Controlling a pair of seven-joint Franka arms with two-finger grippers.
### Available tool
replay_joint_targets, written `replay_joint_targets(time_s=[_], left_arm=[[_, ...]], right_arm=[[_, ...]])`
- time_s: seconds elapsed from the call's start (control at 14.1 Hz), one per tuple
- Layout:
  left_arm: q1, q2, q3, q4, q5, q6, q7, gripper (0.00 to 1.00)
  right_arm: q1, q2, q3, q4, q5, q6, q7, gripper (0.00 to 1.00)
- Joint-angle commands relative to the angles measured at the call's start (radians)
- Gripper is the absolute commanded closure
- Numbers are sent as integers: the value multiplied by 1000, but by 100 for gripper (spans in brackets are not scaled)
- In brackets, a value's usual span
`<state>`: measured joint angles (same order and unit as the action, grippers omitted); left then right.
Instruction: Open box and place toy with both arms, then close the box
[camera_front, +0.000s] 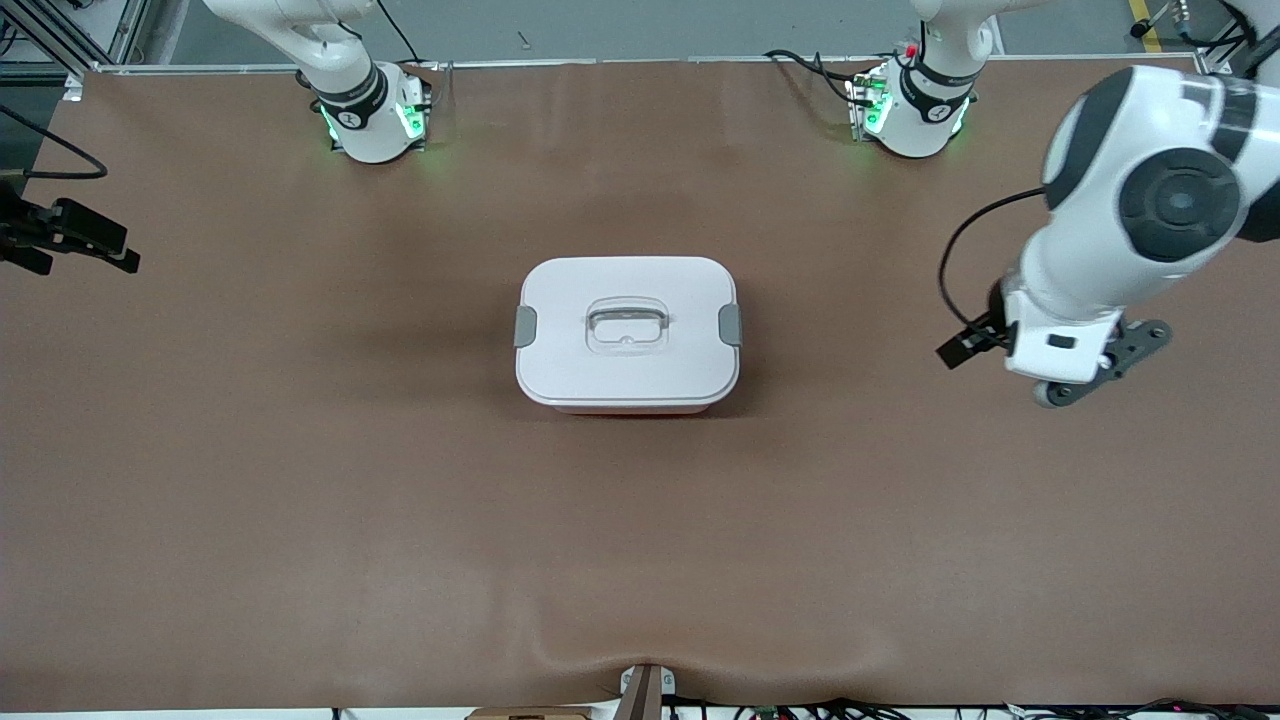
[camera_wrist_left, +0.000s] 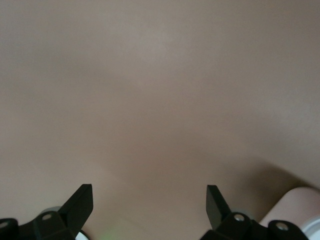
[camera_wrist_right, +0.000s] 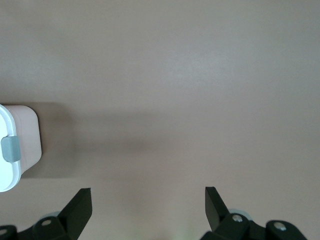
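a: what sits nearest the front camera?

b: bare brown table mat (camera_front: 300, 520). the first real thing above it is the box (camera_front: 628, 333), alone in the middle of the mat, about midway between the two arms' ends of the table.

a: is the box shut?

b: yes. its white lid (camera_front: 600, 290) is on and lies flat, with a grey clip (camera_front: 525, 326) on the side toward the right arm's end and another grey clip (camera_front: 731, 324) on the side toward the left arm's end. the clear recessed handle (camera_front: 627, 327) is in the lid's centre. a thin strip of pink base shows under the lid's edge nearest the camera.

a: and the toy?

b: i can't see it in any view.

a: where is the left gripper (camera_wrist_left: 150, 200)?

b: up over bare mat, well apart from the box toward the left arm's end of the table. in the left wrist view its two black fingers (camera_wrist_left: 80, 202) stand spread wide with only mat between them; it holds nothing.

a: the right gripper (camera_wrist_right: 148, 202)?

b: the front view shows only part of it, at the far left edge. its wrist view shows the fingers (camera_wrist_right: 79, 205) spread wide over bare mat, nothing gripped, with a corner of the box and one grey clip near it.

a: farthest from the box?

b: the two arm bases (camera_front: 370, 115), green lights lit, at the mat's farthest edge.
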<state>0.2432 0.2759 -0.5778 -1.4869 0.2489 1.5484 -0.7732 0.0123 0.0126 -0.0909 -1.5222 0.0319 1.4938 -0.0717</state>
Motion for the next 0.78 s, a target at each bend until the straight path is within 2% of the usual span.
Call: replay_joint_targets(time_s=[0.0,0.07,0.21,0.43,0.5,0.71], left_arm=[[-68,-95,117,-15,-14,-24,197,0],[-132,-125,210,-21,-52,-40,253,0],[-171,-184,314,-35,-156,-70,378,0],[-301,-247,478,-50,-171,-86,507,0],[-315,-265,504,-52,-174,-99,562,0],[-321,-343,510,-99,-192,-102,591,0]], right_arm=[[0,-5,-3,14,17,-15,7,0],[1,-5,-1,16,17,-15,9,0],[3,-5,-1,14,17,-15,9,0],[3,-5,-1,14,17,-15,9,0],[5,-5,-1,14,17,-17,10,0],[6,-5,0,14,17,-20,12,0]])
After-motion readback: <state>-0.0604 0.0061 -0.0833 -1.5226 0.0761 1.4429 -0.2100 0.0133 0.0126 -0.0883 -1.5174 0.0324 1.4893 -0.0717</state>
